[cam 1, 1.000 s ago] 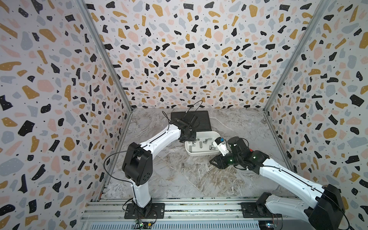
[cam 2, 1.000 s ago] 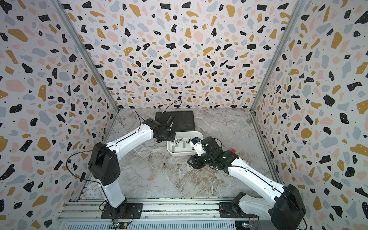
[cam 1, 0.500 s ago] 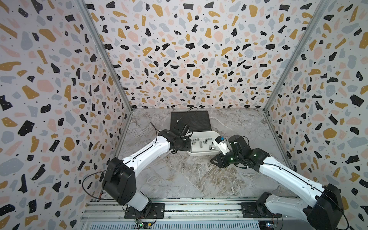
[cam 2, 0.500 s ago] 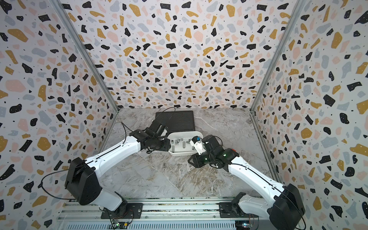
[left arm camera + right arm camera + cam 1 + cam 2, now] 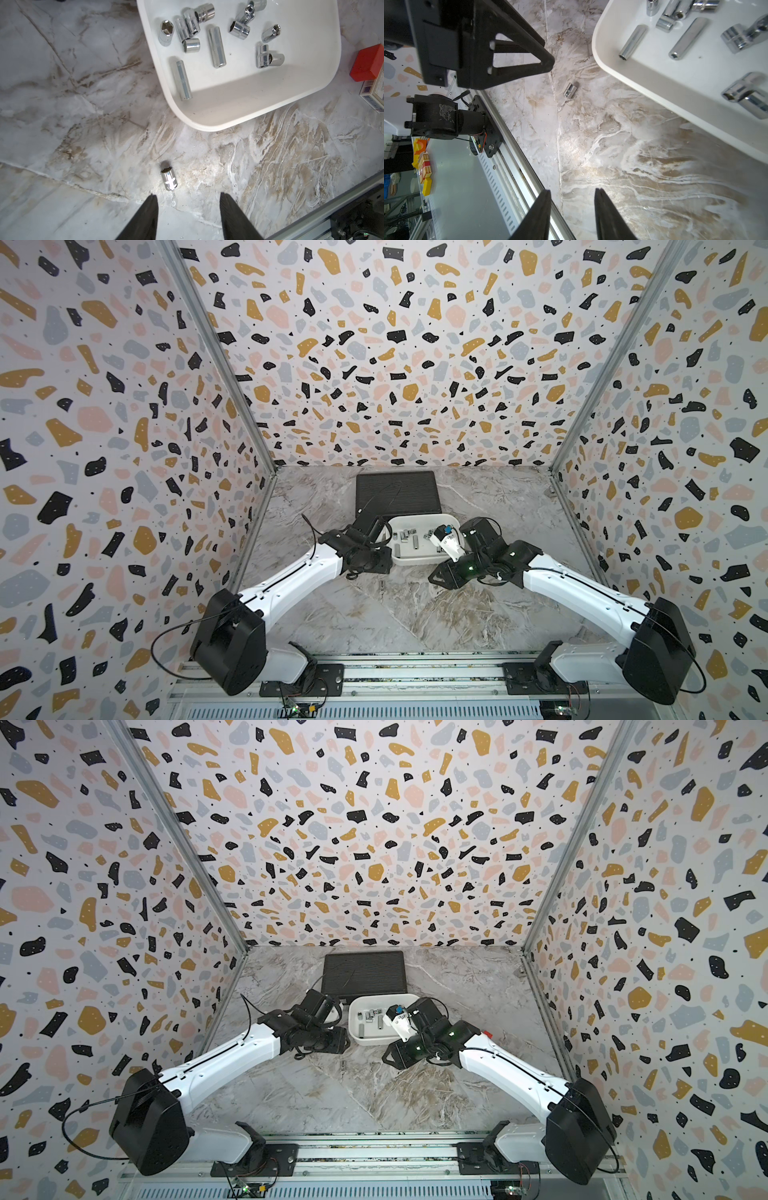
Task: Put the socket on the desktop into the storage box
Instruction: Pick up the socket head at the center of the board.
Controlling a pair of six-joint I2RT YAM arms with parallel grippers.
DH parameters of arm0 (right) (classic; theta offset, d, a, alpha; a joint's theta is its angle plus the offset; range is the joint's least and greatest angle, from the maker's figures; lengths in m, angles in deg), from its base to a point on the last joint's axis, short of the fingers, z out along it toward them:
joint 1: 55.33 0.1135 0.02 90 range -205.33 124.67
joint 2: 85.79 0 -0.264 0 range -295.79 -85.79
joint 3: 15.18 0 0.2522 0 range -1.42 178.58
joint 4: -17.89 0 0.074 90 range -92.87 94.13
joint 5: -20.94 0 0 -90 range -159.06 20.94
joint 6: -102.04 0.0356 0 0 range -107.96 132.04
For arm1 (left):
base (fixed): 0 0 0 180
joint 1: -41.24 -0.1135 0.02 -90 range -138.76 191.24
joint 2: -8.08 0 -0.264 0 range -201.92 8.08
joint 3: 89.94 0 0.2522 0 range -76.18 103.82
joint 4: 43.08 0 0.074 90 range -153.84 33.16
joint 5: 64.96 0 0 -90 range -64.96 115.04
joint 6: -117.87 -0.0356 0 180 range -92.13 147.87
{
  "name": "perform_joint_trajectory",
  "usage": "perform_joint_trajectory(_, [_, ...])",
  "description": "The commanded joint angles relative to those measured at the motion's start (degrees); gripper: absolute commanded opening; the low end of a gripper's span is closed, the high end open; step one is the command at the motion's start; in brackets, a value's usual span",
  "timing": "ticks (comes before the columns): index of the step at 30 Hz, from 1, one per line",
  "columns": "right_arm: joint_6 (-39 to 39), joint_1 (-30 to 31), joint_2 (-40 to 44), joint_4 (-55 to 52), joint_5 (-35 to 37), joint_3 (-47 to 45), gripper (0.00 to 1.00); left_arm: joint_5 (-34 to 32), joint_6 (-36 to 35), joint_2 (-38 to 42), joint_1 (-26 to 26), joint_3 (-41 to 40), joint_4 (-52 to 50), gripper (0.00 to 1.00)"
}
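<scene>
— What has changed with the left arm?
— It has swung off the storage box [image 5: 415, 562] and dropped low. Its forearm now stretches almost flat from the near-left base. The left tool [image 5: 188, 195] sits over bare counter [image 5: 415, 614] by the box's near-left corner.
— Its jaws?
— Apart, holding nothing. The socket [image 5: 168, 178] lies on its side on the counter just ahead of the fingertips, clear of them and outside the box's near rim.
— And the right arm?
— It keeps the same low, bent reach from the near-right base. The right tool [image 5: 573, 190] points down at the counter beside the box, jaws parted and empty.
— Any writing?
— White marks on the socket, too blurred to read. A printed carton [image 5: 374, 93] lies beside a red block [image 5: 367, 63], and its print is also unreadable.
— Inside the box?
— Chrome sockets [image 5: 217, 46] lying loose.
</scene>
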Motion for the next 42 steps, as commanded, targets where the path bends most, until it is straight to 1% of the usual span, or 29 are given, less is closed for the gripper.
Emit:
perform_joint_trajectory(1, [-1.1,0.8,-0.7,-0.3,-1.3,2.9,0.40,0.8,1.4,1.8,-0.4,-2.2,1.8,0.52])
perform_joint_trajectory(11, [-1.5,3.0,-4.3,0.0,-2.0,4.6,0.40,2.2,3.9,3.6,-0.6,-7.4,4.1,0.52])
perform_joint_trajectory(19, [-1.8,4.3,-5.8,0.1,-2.0,4.8,0.40,2.6,5.3,3.0,-0.6,-10.0,6.1,0.52])
perform_joint_trajectory(31, [-2.6,5.2,-7.4,0.2,-1.2,4.9,0.40,2.9,7.2,-1.2,-0.6,-11.7,10.3,0.52])
perform_joint_trajectory(37, [-2.4,5.2,-7.0,0.6,-0.9,4.3,0.40,2.3,7.7,-4.6,-0.6,-11.4,11.6,0.52])
perform_joint_trajectory(42, [-2.2,5.2,-6.6,1.1,-0.3,3.3,0.40,1.5,8.3,-7.7,-0.5,-10.0,10.9,0.49])
